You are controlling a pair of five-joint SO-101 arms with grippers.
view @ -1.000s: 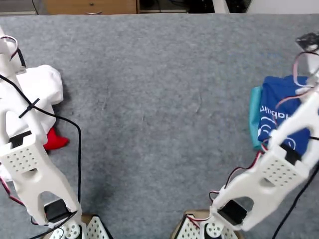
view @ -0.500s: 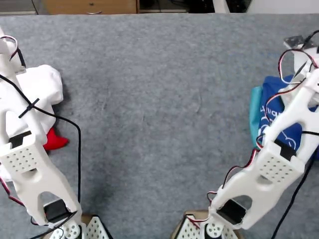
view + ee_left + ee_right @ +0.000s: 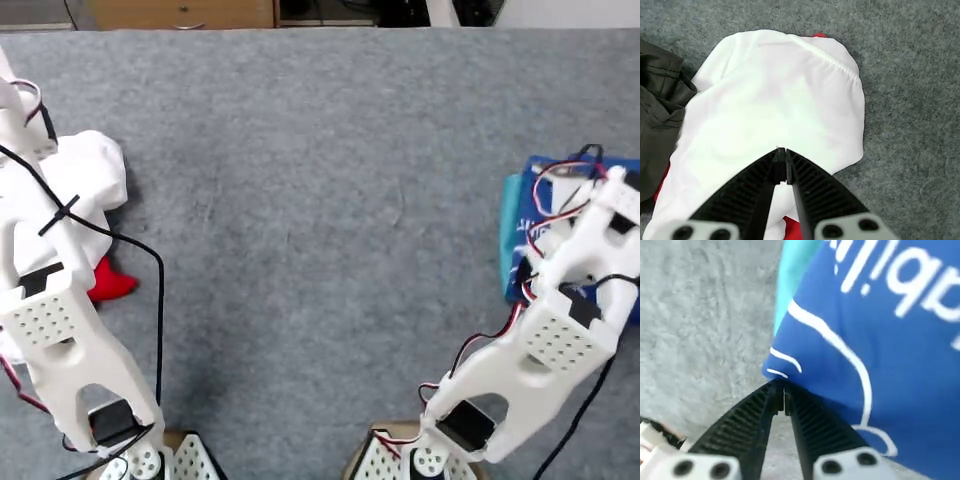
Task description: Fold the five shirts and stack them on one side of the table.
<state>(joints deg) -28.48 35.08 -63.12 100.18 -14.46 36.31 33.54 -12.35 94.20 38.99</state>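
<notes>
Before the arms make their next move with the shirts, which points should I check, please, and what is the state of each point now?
1. All five shirts are accounted for: ok. The white shirt, red shirt and dark shirt are at the left side; the blue shirt and teal shirt are at the right side.
2. Blue shirt lies on the teal shirt as a stack: ok.
3. White shirt is folded: not ok. It lies bunched over the red shirt.
4. Left gripper is open for a grasp: not ok. It is shut, above the white shirt.
5. Right gripper holds cloth: cannot tell. It is shut at the blue shirt's corner.
</notes>
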